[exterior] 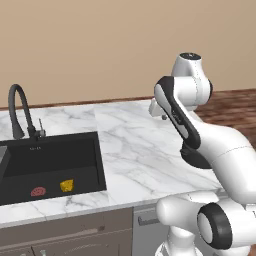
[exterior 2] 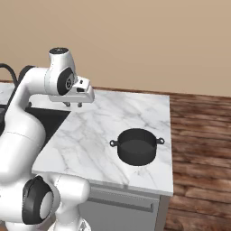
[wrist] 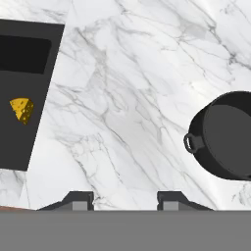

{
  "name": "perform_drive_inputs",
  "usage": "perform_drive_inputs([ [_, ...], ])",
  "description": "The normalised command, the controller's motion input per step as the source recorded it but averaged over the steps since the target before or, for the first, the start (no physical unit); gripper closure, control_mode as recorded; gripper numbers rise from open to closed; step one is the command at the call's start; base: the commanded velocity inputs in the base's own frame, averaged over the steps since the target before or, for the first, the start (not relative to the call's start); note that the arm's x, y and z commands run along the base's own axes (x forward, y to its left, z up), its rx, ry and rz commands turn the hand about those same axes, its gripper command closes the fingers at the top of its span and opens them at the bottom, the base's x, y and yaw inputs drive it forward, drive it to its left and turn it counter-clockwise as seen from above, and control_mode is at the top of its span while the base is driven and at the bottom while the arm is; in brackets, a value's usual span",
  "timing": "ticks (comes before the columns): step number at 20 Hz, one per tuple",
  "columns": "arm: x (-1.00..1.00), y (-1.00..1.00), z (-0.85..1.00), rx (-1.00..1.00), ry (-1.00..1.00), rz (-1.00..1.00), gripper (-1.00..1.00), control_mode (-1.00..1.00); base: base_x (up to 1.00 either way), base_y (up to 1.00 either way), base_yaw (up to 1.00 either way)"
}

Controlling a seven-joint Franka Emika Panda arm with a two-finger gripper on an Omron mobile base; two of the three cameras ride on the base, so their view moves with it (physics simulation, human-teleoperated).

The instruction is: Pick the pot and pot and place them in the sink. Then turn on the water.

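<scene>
**End effector hovers empty above the desk, dark pot not yet picked**

The white marble desk [exterior 2: 135,113] carries the black sink [exterior: 50,160] at one end and the dark pot [exterior 2: 136,145] near the opposite edge, well apart. Judging by this, the reach for the pot is the step in hand; next the end effector [exterior 2: 73,104], fingers spread and holding nothing, must travel over to it and descend. The left base view shows the faucet [exterior: 20,110], a cheese wedge [exterior: 66,185] and a red item in the basin; the right base view shows the pot.

Even, bright rendered light; soft faint shadows on marble counter [exterior 2: 99,135]; sharp, no glare, no blur.
</scene>
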Motion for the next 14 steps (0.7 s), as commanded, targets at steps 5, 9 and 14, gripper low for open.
perform_drive_inputs([
  [5,-0.01,0.0,0.0,0.0,0.0,0.0,-1.0,-1.0,0.0,0.0,0.0],
  [9,-0.04,0.0,-0.18,0.0,0.0,0.0,-1.0,-1.0,0.0,0.0,0.0],
  [14,-0.24,-0.22,0.0,0.0,0.0,0.0,-1.0,-1.0,0.0,0.0,0.0],
])
